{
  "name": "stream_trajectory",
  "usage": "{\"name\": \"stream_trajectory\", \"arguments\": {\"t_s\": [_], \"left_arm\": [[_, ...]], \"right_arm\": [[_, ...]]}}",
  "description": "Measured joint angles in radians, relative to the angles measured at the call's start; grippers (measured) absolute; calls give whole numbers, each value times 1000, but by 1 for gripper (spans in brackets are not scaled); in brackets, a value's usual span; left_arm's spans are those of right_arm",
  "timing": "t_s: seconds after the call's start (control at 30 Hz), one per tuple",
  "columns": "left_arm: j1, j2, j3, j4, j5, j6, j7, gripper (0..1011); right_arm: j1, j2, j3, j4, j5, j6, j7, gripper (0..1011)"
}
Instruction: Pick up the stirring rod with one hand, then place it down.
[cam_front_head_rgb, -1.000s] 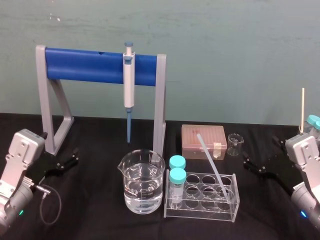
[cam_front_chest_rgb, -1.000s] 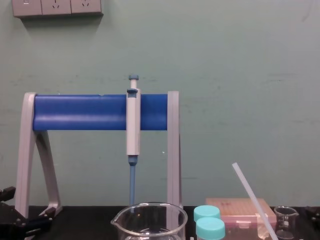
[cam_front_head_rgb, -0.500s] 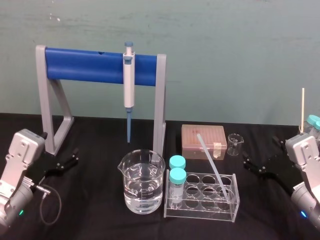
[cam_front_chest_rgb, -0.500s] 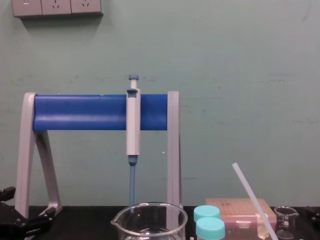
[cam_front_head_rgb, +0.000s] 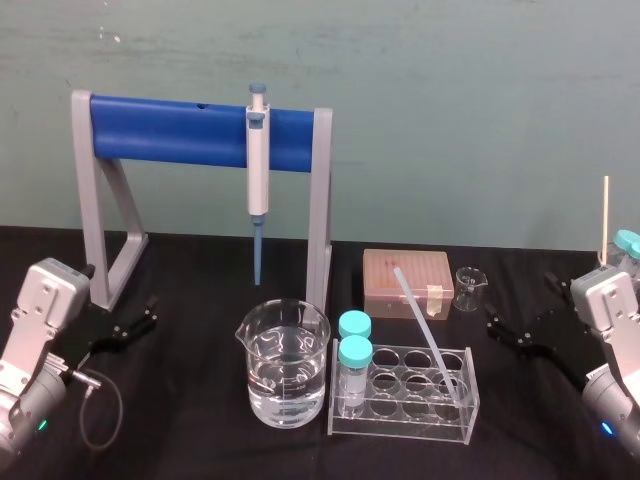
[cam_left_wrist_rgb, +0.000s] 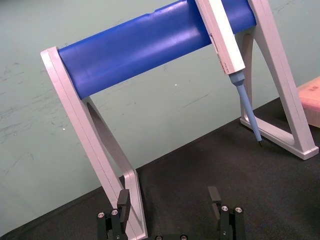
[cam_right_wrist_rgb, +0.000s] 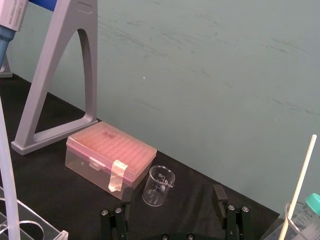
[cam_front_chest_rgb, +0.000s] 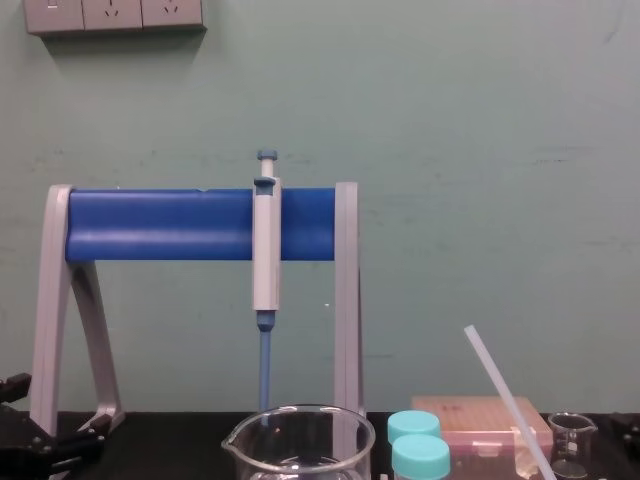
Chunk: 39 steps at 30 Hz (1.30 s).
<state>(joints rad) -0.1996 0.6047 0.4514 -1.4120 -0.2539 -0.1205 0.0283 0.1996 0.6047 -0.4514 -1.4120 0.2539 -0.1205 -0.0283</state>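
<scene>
The stirring rod (cam_front_head_rgb: 428, 334) is a long translucent-white rod. It leans with its lower end in the clear test tube rack (cam_front_head_rgb: 452, 418) at centre right. The same stirring rod (cam_front_chest_rgb: 506, 400) slants up to the left in the chest view, and the stirring rod (cam_right_wrist_rgb: 7, 160) runs along the edge of the right wrist view. My right gripper (cam_front_head_rgb: 520, 305) hovers open and holding nothing to the right of the rack, apart from the rod; its fingers (cam_right_wrist_rgb: 218, 200) stand wide. My left gripper (cam_front_head_rgb: 120, 298) rests open at far left, with nothing between its fingers (cam_left_wrist_rgb: 123, 199).
A grey and blue stand (cam_front_head_rgb: 190, 132) holds a blue-tipped pipette (cam_front_head_rgb: 257, 180). A large beaker (cam_front_head_rgb: 283, 362) of water sits in front, with two teal-capped tubes (cam_front_head_rgb: 352, 358) in the rack. Behind are a pink tip box (cam_front_head_rgb: 408, 283) and a small beaker (cam_front_head_rgb: 467, 288). A thin stick (cam_front_head_rgb: 604, 215) stands at far right.
</scene>
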Motion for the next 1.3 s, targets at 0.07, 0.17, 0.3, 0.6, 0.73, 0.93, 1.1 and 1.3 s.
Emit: {"name": "stream_trajectory", "arguments": {"t_s": [0.07, 0.17, 0.3, 0.6, 0.73, 0.93, 1.1, 1.3], "left_arm": [[0, 0, 0, 0, 0, 0, 0, 1000], [0, 0, 0, 0, 0, 0, 0, 1000], [0, 0, 0, 0, 0, 0, 0, 1000], [0, 0, 0, 0, 0, 0, 0, 1000], [0, 0, 0, 0, 0, 0, 0, 1000], [0, 0, 0, 0, 0, 0, 0, 1000], [0, 0, 0, 0, 0, 0, 0, 1000], [0, 0, 0, 0, 0, 0, 0, 1000]], "right_arm": [[0, 0, 0, 0, 0, 0, 0, 1000], [0, 0, 0, 0, 0, 0, 0, 1000], [0, 0, 0, 0, 0, 0, 0, 1000], [0, 0, 0, 0, 0, 0, 0, 1000], [0, 0, 0, 0, 0, 0, 0, 1000], [0, 0, 0, 0, 0, 0, 0, 1000], [0, 0, 0, 0, 0, 0, 0, 1000], [0, 0, 0, 0, 0, 0, 0, 1000]]}}
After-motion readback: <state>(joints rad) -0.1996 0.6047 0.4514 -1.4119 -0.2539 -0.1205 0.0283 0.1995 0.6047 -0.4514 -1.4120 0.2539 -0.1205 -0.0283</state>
